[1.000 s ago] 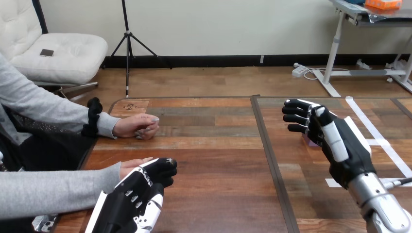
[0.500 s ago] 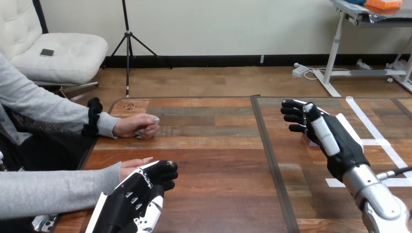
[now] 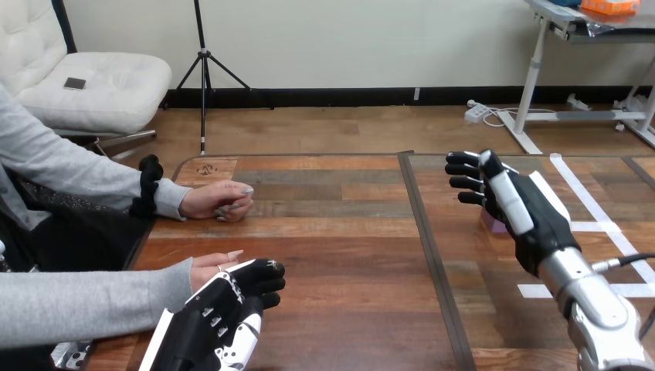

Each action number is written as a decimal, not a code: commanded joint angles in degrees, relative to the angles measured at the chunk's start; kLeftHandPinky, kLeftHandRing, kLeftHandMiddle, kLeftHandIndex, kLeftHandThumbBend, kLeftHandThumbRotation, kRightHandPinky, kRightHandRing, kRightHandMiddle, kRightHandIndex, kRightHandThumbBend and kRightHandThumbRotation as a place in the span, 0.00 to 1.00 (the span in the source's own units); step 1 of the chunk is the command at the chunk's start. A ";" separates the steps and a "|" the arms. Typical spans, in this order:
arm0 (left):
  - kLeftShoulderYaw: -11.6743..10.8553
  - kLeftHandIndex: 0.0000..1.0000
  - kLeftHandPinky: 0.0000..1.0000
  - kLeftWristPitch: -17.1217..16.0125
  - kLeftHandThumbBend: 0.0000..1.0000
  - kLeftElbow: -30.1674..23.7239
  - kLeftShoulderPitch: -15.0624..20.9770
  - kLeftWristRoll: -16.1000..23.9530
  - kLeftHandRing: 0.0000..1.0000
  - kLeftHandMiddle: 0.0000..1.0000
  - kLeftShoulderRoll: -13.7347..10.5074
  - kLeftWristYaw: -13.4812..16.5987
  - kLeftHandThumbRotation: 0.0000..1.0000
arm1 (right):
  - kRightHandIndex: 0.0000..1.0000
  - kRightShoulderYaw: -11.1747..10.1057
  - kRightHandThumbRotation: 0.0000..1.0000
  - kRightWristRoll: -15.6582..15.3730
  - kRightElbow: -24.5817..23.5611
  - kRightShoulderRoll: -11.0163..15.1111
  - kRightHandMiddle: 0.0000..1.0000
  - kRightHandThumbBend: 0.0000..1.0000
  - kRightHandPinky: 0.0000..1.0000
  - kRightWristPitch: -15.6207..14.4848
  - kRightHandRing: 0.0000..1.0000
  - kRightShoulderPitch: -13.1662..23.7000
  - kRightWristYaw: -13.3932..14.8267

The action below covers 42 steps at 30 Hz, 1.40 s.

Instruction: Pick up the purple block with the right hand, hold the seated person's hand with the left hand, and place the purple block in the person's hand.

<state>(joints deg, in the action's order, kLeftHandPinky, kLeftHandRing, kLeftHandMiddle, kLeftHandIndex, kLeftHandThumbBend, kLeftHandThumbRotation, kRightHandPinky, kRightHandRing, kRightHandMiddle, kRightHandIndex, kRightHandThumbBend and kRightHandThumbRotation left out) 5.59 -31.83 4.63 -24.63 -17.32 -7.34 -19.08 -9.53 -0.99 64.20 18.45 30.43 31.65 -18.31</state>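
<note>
Our right hand [image 3: 525, 209], fingers [image 3: 462, 163] straight and holding nothing, hovers just over the purple block [image 3: 491, 225], which peeks out on the table [image 3: 332, 232] under its palm, seemingly untouched.

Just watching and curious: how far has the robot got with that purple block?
Nothing looks finished. The left robot hand lies against the person's near hand; a grip I cannot confirm. The right robot hand is open by the purple block, which sits on the table. Remaining: grasping it, carrying it, placing it in that hand.
</note>
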 commanded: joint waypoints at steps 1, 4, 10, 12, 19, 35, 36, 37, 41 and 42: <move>-0.85 0.70 0.77 0.66 0.12 -4.51 3.11 0.72 0.77 0.76 0.52 0.17 0.11 | 0.80 -1.59 0.93 2.02 1.55 2.18 0.82 0.87 0.82 -2.81 0.84 10.52 0.76; -0.94 0.71 0.76 1.00 0.13 -4.80 3.10 1.13 0.76 0.76 0.46 0.44 0.11 | 0.79 -2.05 0.88 2.61 2.11 2.06 0.81 0.83 0.81 -4.29 0.83 11.67 0.99; -1.17 0.71 0.75 0.88 0.16 -4.20 3.47 0.61 0.77 0.76 0.47 -0.04 0.12 | 0.79 -1.83 0.84 2.06 3.75 2.39 0.82 0.80 0.81 -6.12 0.83 13.70 2.46; -1.21 0.72 0.76 0.89 0.17 -3.89 3.65 -0.07 0.77 0.77 0.53 -0.48 0.12 | 0.79 -1.79 0.84 1.89 4.31 2.55 0.82 0.80 0.82 -7.00 0.84 14.45 2.73; -1.36 0.73 0.79 1.28 0.14 -3.43 3.99 -1.30 0.78 0.78 0.54 -1.34 0.13 | 0.80 -1.02 0.85 0.69 5.60 2.96 0.83 0.80 0.82 -8.19 0.85 16.21 4.07; -2.16 0.74 0.82 1.78 0.04 -3.17 4.74 -1.50 0.79 0.79 0.51 -1.92 0.13 | 0.79 -1.06 0.84 0.44 7.19 3.10 0.83 0.77 0.81 -11.85 0.85 19.75 5.77; -2.20 0.75 0.81 1.82 0.03 -3.23 4.75 -1.55 0.79 0.79 0.59 -1.90 0.13 | 0.79 -1.10 0.83 0.49 7.27 3.09 0.83 0.77 0.81 -12.20 0.85 19.94 5.90; -2.24 0.75 0.81 1.86 0.03 -3.27 4.75 -1.59 0.79 0.79 0.65 -1.90 0.13 | 0.79 -1.13 0.83 0.53 7.32 3.08 0.83 0.76 0.81 -12.45 0.85 20.08 5.98; -2.44 0.76 0.80 2.90 0.02 -4.04 4.57 -1.80 0.77 0.78 1.00 -1.28 0.13 | 0.80 -0.36 0.80 -0.48 7.62 3.36 0.84 0.75 0.81 -13.53 0.85 20.79 7.36; -2.51 0.77 0.80 3.10 0.03 -4.15 4.58 -1.78 0.77 0.78 1.08 -1.13 0.13 | 0.80 0.01 0.81 -0.94 7.68 3.47 0.84 0.75 0.82 -13.56 0.85 20.89 7.75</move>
<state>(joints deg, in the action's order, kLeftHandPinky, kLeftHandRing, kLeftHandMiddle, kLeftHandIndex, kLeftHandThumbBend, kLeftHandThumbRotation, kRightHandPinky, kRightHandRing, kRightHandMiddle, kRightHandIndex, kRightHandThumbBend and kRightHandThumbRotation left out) 4.24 -29.32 4.41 -23.89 -17.67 -7.55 -20.55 -9.92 -1.13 71.42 19.64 17.42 45.26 -12.59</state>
